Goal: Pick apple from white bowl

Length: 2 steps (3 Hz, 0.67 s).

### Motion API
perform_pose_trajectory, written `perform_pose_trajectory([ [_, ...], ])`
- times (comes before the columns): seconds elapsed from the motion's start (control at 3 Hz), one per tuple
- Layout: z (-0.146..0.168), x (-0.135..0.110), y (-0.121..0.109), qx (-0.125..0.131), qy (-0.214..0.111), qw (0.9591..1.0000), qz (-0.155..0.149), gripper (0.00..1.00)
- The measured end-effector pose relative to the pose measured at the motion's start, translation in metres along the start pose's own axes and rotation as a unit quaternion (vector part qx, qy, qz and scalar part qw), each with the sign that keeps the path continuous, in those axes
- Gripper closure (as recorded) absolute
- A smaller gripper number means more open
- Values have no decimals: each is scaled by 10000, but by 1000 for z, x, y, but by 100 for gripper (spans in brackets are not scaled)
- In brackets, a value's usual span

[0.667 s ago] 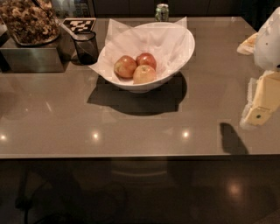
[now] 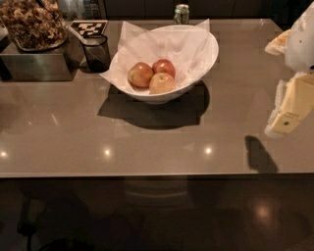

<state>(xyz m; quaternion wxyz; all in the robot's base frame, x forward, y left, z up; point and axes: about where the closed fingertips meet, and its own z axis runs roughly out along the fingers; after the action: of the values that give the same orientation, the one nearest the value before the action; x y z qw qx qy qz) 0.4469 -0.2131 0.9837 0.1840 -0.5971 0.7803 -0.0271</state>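
The white bowl point(image 2: 201, 49) stands on the table's far middle, lined with white paper, and holds three apples. The apple point(image 2: 162, 83), pale orange-pink, lies at the front of the bowl, touching two redder apples point(image 2: 140, 74) behind it. My gripper point(image 2: 288, 107), cream and white, hangs at the right edge of the camera view above the table. It is well to the right of the bowl, apart from it, and holds nothing that I can see. Its shadow point(image 2: 259, 154) falls on the table below it.
A small dark glass cup point(image 2: 96, 53) stands just left of the bowl. A metal box point(image 2: 37, 66) with a bowl of brown snacks point(image 2: 32, 24) sits at the far left. A green can point(image 2: 181, 13) stands behind the bowl. The table's front edge point(image 2: 147, 174) runs across the view.
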Motion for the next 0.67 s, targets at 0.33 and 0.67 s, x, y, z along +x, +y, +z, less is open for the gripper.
perform_pose_trajectory([
  [0.33,1,-9,-38,202,-534,9978,322,0],
  [0.67,-5,-14,-81,500,-1159,9891,758,0],
])
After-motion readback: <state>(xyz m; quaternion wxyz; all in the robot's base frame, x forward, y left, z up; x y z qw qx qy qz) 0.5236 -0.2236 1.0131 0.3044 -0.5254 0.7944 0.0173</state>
